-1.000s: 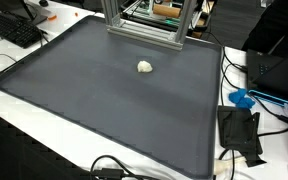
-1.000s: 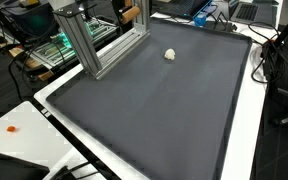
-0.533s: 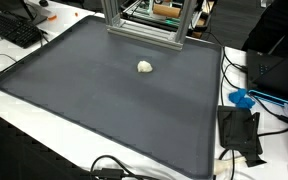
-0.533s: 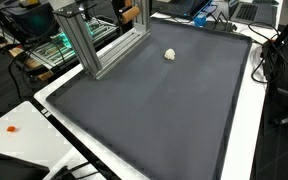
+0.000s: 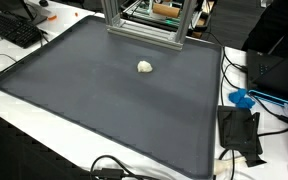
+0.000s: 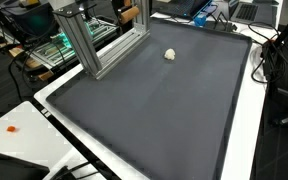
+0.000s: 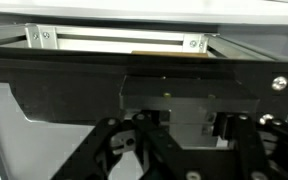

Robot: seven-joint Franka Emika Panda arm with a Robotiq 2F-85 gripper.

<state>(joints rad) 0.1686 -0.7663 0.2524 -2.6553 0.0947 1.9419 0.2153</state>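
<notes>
The dark mat (image 5: 104, 110) lies open all round the small white lump (image 5: 145, 67); only the aluminium frame (image 5: 144, 34) blocks its far edge.

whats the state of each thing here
white lump: lying loose on the mat, nothing touching it
dark mat: spread flat
aluminium frame: upright at the mat's edge
gripper: partly seen in the wrist view, open or shut unclear

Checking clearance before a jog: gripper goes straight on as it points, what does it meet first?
Probably the black crossbar spanning the wrist view ahead of the gripper; an aluminium rail sits beyond it. Depth is unclear, and neither exterior view shows the gripper.
</notes>
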